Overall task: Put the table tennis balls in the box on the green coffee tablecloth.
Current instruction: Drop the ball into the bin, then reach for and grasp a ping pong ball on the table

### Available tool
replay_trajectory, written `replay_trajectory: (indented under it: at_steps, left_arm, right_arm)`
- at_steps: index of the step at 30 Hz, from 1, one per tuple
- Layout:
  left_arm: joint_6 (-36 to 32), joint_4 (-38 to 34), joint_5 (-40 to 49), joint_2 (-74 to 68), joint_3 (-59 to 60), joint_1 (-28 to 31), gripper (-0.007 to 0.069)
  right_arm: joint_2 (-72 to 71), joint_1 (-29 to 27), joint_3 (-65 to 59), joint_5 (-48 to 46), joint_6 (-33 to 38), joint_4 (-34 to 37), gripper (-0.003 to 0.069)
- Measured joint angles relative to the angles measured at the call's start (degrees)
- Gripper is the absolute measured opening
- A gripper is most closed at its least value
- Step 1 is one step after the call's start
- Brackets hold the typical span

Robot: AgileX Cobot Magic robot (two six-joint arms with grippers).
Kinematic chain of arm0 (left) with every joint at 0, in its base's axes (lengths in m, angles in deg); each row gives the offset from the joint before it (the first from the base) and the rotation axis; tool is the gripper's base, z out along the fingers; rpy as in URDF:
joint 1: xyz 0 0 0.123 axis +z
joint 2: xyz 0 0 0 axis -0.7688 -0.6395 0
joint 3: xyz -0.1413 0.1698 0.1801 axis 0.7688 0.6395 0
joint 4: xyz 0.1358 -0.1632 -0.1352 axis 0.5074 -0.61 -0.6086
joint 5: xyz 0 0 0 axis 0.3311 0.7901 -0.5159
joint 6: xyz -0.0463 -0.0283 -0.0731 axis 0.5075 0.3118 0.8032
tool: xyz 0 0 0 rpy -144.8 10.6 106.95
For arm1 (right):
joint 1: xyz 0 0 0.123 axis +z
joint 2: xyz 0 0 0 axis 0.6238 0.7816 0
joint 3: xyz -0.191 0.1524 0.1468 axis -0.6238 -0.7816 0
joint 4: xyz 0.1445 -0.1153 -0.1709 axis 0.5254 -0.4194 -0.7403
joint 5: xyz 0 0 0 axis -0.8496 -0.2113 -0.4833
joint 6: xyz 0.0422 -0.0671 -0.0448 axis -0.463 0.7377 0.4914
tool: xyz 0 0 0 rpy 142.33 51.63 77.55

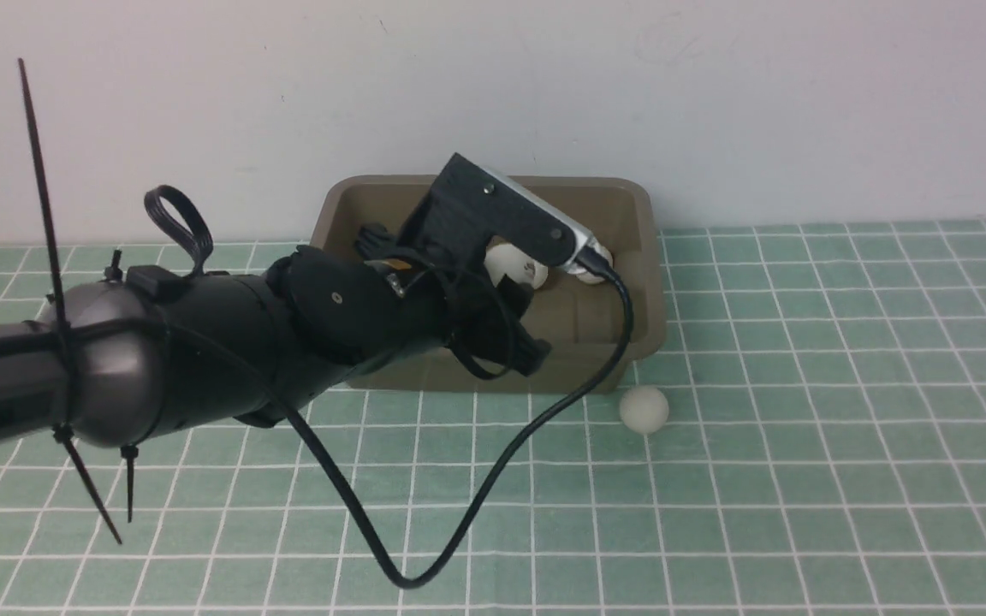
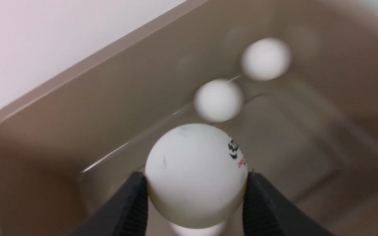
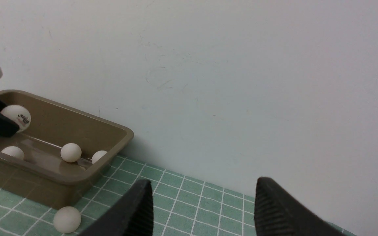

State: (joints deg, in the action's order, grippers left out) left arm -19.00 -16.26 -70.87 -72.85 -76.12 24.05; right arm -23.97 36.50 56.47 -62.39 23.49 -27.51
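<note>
A plain white wall [image 1: 715,103] backs a mint-green checked tablecloth [image 1: 801,470]. At twelve o'clock on the cloth, against the wall, sits the olive-brown box [image 1: 643,282]. The left arm [image 1: 116,368] enters from nine o'clock, and its black camera mount [image 1: 493,214] hides much of the box's inside from the front. The left gripper [image 2: 196,177] hangs over the box, clenched on a marked ball [image 2: 192,164]. Below it, three balls [image 3: 71,152] lie on the box floor. A loose ball [image 1: 644,409] rests on the cloth at the box's five o'clock corner. A black cable [image 1: 407,584] loops across the cloth. The right gripper [image 3: 203,182] is released and holds nothing.
</note>
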Motion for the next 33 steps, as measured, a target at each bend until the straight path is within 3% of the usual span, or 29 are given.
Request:
replay_trajectory:
  at_steps: [7, 10, 13, 18, 26, 31, 33]
  left_arm:
    - [0.5, -1.3, 5.0, -3.8, -4.5, 4.8, 0.0451]
    - [1.2, -5.1, 9.3, -3.5, -5.3, 5.8, 0.0538]
    - [1.4, -7.6, 14.8, -1.9, -5.4, 6.1, 0.0568]
    - [2.6, -7.1, 27.2, 3.7, -5.4, 6.1, 0.0559]
    - [5.6, 0.3, 41.7, 11.8, -5.4, 6.1, 0.049]
    - [10.4, 9.3, 51.5, 18.2, -5.4, 6.1, 0.0448]
    - [17.2, 16.5, 54.3, 21.8, -5.4, 6.1, 0.0426]
  right_arm:
    - [0.0, 0.0, 0.0, 0.0, 0.0, 0.0, 0.0388]
    - [0.0, 0.0, 0.0, 0.0, 0.0, 0.0, 0.0388]
    - [0.0, 0.0, 0.0, 0.0, 0.1, 0.0, 0.0388]
    - [0.0, 0.0, 0.0, 0.0, 0.9, 0.5, 0.0388]
    - [0.5, 0.0, 0.0, 0.0, 2.0, 3.3, 0.0388]
    - [4.3, 0.0, 0.0, -0.2, 6.4, 7.3, 0.0388]
    - [8.1, 0.0, 0.0, -0.2, 11.1, 10.5, 0.0388]
